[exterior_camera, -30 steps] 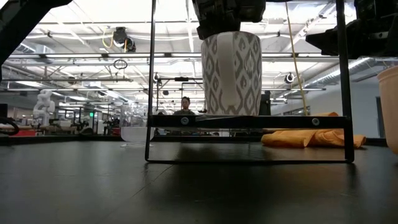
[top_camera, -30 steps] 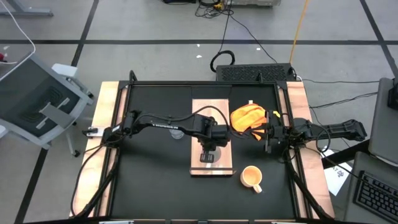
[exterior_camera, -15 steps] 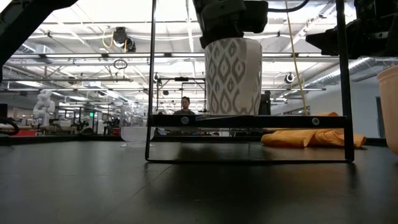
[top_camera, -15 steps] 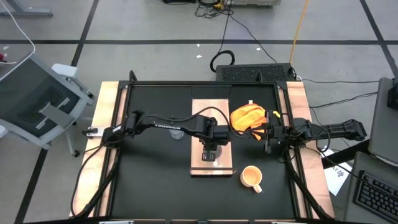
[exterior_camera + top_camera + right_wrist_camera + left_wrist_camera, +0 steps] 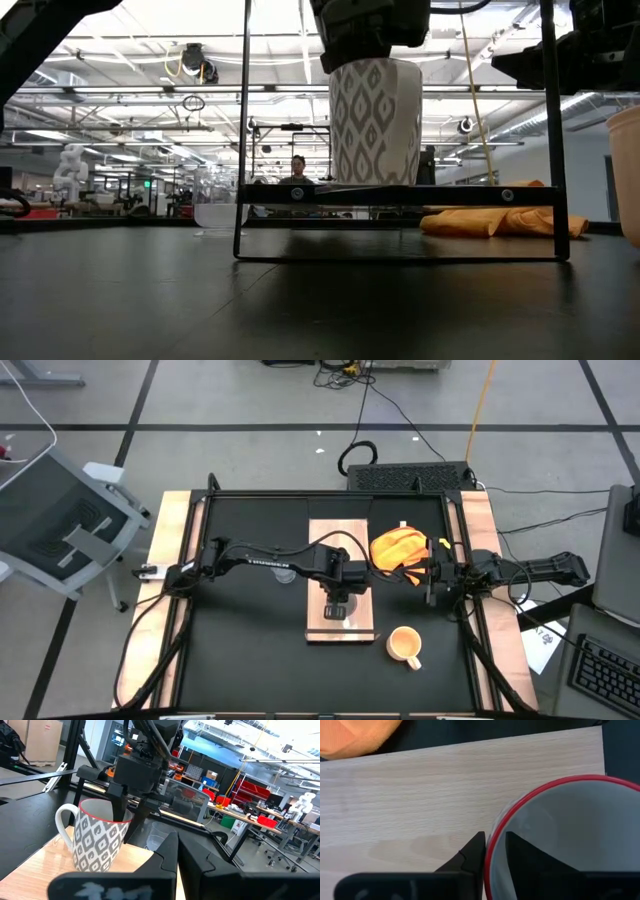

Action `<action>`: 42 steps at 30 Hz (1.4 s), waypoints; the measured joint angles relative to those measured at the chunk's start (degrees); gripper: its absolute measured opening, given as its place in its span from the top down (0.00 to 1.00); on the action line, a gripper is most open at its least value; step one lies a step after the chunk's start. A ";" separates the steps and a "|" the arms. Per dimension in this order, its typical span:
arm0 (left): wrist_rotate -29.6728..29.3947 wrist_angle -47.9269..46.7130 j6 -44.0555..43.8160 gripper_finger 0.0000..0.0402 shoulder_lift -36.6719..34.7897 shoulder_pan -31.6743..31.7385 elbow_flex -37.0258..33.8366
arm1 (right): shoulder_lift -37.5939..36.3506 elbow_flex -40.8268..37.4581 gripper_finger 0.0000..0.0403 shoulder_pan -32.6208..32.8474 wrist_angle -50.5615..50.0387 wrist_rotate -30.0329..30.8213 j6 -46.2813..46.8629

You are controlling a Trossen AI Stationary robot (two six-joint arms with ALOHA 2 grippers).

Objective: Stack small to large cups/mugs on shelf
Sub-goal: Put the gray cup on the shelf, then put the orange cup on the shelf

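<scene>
The patterned white mug [image 5: 338,610] stood upright on the shelf [image 5: 325,540], near its front end. The left gripper [image 5: 340,597] sat directly above, fingers straddling the rim, slightly parted and seemingly not pinching it. The right gripper [image 5: 432,582] waited closed, well to the right.

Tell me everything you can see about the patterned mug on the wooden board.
The mug is white, ceramic-looking, with a grey diamond pattern, a red rim and a white loop handle. It stands upright on the wooden board, near the end closer to the orange mug. The left gripper straddles its rim, one finger inside, one outside, jaws loosened.
</scene>
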 joint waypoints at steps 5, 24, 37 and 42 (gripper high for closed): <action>0.02 0.11 0.72 0.79 -0.20 -0.58 0.01 | 0.00 0.00 1.00 0.01 0.00 0.00 0.00; -0.48 -5.27 1.98 0.43 -0.37 -0.97 11.09 | 0.02 0.00 1.00 0.01 0.00 0.00 0.02; -0.31 -12.51 6.03 0.78 -10.89 -0.97 10.59 | 0.02 0.00 1.00 0.01 0.09 0.02 0.00; -1.31 -16.31 8.47 0.97 -14.48 -0.48 10.59 | 0.02 0.00 1.00 0.03 0.13 0.00 0.01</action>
